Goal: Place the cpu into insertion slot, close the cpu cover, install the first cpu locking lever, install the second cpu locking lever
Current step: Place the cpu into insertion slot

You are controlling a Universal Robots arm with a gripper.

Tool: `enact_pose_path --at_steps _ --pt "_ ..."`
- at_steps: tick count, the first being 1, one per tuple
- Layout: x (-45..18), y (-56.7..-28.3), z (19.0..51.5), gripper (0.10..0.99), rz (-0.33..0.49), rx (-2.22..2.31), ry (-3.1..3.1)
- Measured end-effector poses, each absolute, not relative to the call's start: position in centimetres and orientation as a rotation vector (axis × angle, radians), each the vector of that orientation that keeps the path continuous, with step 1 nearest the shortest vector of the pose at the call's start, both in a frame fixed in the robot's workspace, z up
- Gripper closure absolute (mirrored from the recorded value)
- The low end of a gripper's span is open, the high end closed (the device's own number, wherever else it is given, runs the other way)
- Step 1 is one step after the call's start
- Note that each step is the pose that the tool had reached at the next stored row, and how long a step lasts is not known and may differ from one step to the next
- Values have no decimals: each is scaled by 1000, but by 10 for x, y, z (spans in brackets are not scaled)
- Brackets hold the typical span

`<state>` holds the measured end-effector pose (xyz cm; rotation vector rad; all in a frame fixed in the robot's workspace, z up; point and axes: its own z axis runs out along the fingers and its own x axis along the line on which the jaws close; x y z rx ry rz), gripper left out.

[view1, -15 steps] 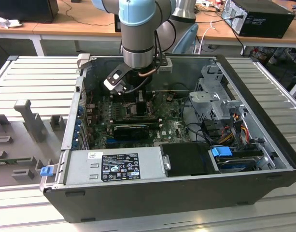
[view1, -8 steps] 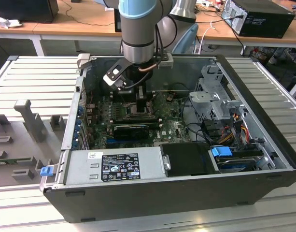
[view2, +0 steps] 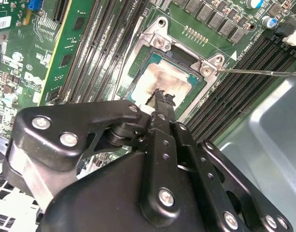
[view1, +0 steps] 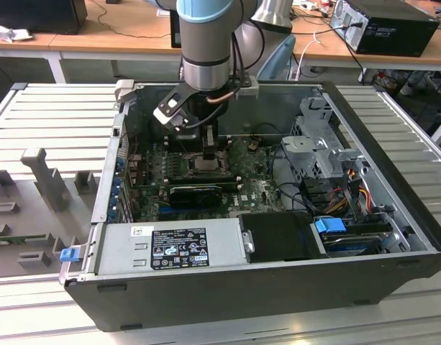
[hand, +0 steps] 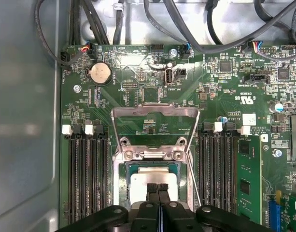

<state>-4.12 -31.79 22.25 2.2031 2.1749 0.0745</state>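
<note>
The cpu (hand: 152, 178) lies flat in the insertion slot (view2: 157, 41), its dull silver top (view2: 169, 79) showing in both wrist views. My gripper (hand: 157, 187) is shut, fingertips together, right over the chip's near edge and touching or almost touching it (view2: 161, 94). Nothing shows between the fingers. The cpu cover (hand: 155, 112) stands swung open behind the socket, board visible through its window. A thin locking lever (view2: 263, 72) sticks out sideways from the socket corner, unlatched. In the exterior view the gripper (view1: 206, 152) reaches down into the open computer case.
Long black memory slots (hand: 85, 174) flank the socket on both sides, and a memory module (hand: 248, 179) stands in one. A black graphics card (view1: 195, 192), the power supply (view1: 177, 248), a drive cage (view1: 321, 144) and loose cables (hand: 186, 29) crowd the case.
</note>
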Motion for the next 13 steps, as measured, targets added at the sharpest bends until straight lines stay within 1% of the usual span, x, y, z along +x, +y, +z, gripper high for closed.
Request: enact_pose_path --at_steps 13 --pt "-41 -318 231 980 69 2200 2173"
